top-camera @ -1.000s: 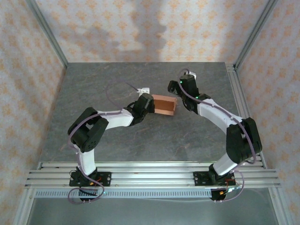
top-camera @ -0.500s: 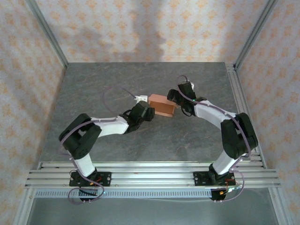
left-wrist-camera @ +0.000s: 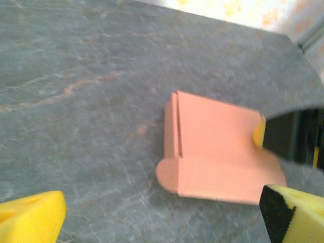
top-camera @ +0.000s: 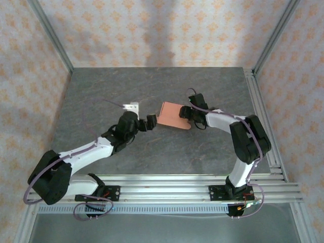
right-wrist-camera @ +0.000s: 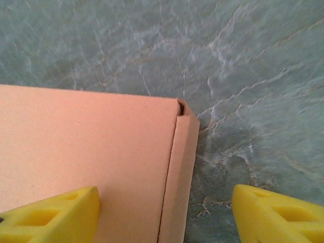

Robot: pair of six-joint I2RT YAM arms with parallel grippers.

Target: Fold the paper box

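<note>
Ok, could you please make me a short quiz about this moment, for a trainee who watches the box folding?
1. True or false: the left gripper is clamped on the paper box.
2. In the right wrist view, what lies between the fingers of the right gripper? A) only bare table B) an edge of the box, near its corner C) a cable
3. Fill in: the box rests on the grey ____.
Key: 1 false, its jaws are open and apart from the box. 2 B. 3 table.
</note>
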